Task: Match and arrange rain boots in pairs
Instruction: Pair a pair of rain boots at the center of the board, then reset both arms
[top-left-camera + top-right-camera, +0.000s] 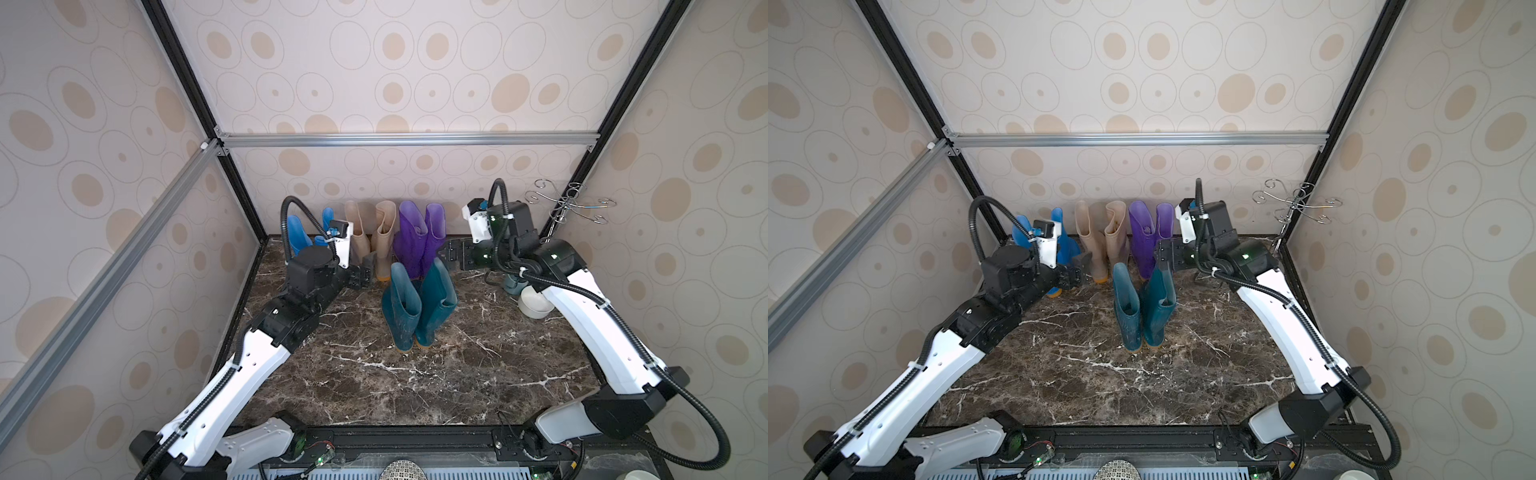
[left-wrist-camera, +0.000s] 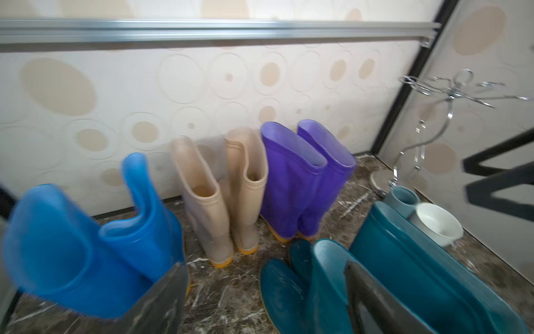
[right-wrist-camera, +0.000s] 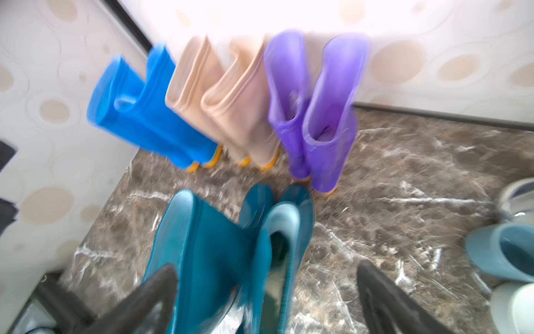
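Three pairs of rain boots stand in a row along the back wall: blue (image 1: 297, 235), beige (image 1: 357, 232) and purple (image 1: 411, 237). A larger dark teal pair (image 1: 405, 307) stands upright in front of the purple pair, side by side. My left gripper (image 1: 365, 270) hovers open in front of the beige boots (image 2: 219, 208), left of the teal pair. It holds nothing. My right gripper (image 1: 451, 251) is open just right of the purple boots (image 3: 312, 115), close above the teal boot tops (image 3: 225, 245). Its fingers (image 3: 144, 297) are spread wide and grip nothing.
A grey-blue cup (image 1: 513, 284) and a white bowl (image 1: 536, 305) sit at the right, under my right arm. A wire rack (image 1: 569, 205) stands in the back right corner. Patterned walls close in the dark marble table (image 1: 415, 382) on three sides.
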Available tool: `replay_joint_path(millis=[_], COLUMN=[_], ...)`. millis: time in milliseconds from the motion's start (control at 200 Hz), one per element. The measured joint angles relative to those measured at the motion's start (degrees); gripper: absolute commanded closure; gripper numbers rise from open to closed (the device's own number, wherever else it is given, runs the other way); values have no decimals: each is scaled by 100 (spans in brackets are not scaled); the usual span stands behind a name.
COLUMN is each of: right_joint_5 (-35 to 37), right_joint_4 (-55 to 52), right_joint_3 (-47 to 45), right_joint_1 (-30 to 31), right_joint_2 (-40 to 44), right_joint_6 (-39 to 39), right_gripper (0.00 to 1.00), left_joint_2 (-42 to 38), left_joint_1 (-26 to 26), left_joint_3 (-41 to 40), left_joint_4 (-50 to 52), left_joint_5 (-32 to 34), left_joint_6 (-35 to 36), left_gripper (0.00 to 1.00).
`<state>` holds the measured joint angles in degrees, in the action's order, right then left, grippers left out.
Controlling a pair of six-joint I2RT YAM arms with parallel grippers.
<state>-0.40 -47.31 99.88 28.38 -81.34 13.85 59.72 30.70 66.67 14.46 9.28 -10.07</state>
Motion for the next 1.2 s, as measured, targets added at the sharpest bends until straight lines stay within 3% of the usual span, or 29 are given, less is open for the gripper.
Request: replay_joint_path(millis=[165, 335, 440, 550, 655, 845, 1065, 1200], right_joint_5=[424, 992, 1342, 1419, 1427, 1158, 621, 509], right_joint_4=[575, 1996, 3493, 4566, 5639, 7635, 9326, 9506], right_joint_3=[-1596, -4118, -6022, -7261, -7707, -7930, -7914, -7925], right_joint_1=[-758, -1657, -1790, -2046, -2162, -2173, -2223, -2240], right_joint_2=[1279, 2245, 2321, 1880, 1335, 603, -511, -710], right_joint_6=[-369, -708, -949, -944, -994, -1257, -1679, -1764], right_gripper=[0, 0, 0, 0, 0, 0, 0, 0], left_joint_2=[-1003, -1755, -2015, -1930, -1360, 138, 1246, 1775], left_joint_1=[-201, -358, -396, -476, -704, -1069, -1757, -2133], left_joint_3=[-1425, -3368, -4741, -5786, -6308, -6336, -6242, -6135], left_joint_4=[-332, -1266, -2221, -3427, -4649, -6295, -7755, -8474], left_joint_5=[1287, 2212, 2614, 2793, 2830, 2514, 1644, 1014], left_joint_6=[48, 212, 431, 772, 881, 1012, 1143, 1158], left_gripper=[4, 5, 7, 7, 8, 6, 4, 2])
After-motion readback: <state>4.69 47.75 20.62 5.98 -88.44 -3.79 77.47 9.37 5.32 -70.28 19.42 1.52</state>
